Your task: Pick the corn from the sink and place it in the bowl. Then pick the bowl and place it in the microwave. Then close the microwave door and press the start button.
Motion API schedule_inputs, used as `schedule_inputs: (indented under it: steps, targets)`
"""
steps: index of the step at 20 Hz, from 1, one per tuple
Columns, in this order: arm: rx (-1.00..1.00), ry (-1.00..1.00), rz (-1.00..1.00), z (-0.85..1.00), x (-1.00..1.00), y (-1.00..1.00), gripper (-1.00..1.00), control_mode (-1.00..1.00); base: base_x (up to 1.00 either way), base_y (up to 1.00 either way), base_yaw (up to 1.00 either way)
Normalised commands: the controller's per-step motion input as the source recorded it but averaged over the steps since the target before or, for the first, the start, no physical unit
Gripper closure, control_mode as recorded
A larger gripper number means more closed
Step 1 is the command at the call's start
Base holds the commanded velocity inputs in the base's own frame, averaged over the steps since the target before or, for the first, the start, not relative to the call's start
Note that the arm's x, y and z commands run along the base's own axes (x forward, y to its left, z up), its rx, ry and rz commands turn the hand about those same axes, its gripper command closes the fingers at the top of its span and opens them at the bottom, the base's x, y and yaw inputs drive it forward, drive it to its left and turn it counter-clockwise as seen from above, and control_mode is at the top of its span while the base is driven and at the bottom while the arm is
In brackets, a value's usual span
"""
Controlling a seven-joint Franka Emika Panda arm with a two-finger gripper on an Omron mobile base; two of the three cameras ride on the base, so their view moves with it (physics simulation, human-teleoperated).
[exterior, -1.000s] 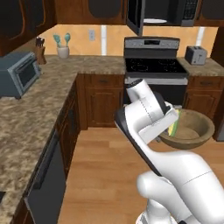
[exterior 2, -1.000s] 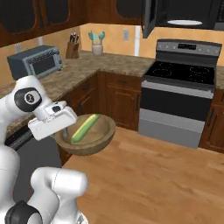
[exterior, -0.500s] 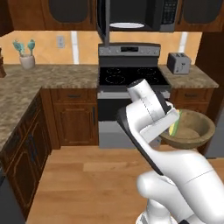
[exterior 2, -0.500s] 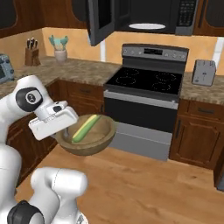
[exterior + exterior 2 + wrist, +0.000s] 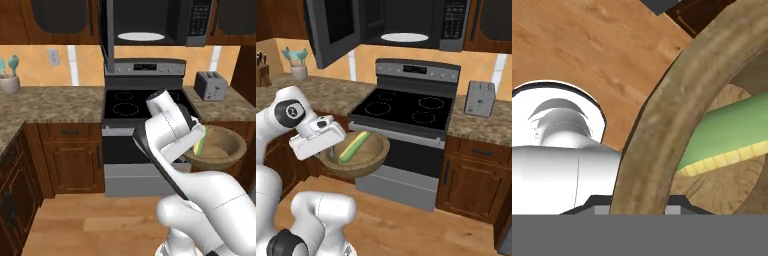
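- The hand (image 5: pixel 332 151) is clamping shut on the near rim of the bowl (image 5: pixel 367 161), carrying it level in the air so the contents are not tipping out.
- The corn (image 5: pixel 355 146) is lying across the bowl's inside, so the loading step looks done.
- The microwave (image 5: pixel 406 25) is sitting above the stove (image 5: pixel 406 112), higher than the bowl, its cavity exposed for the bowl to go in.
- The microwave door (image 5: pixel 331 30) is standing swung open at the microwave's left.

Both base views toward stove (image 5: pixel 142 105)
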Motion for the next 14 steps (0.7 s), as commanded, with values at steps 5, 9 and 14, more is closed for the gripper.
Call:
schedule_inputs:
  steps: [5, 9, 14]
  targets:
    - [0.0, 0.0, 0.0, 0.0, 0.0, 0.0, 1.0, 1.0, 1.0, -0.34, 0.0]
    - [0.0, 0.0, 0.0, 0.0, 0.0, 0.0, 1.0, 1.0, 1.0, -0.33, 0.0]
    - [0.0, 0.0, 0.0, 0.0, 0.0, 0.0, 1.0, 1.0, 0.91, -0.32, 0.0]
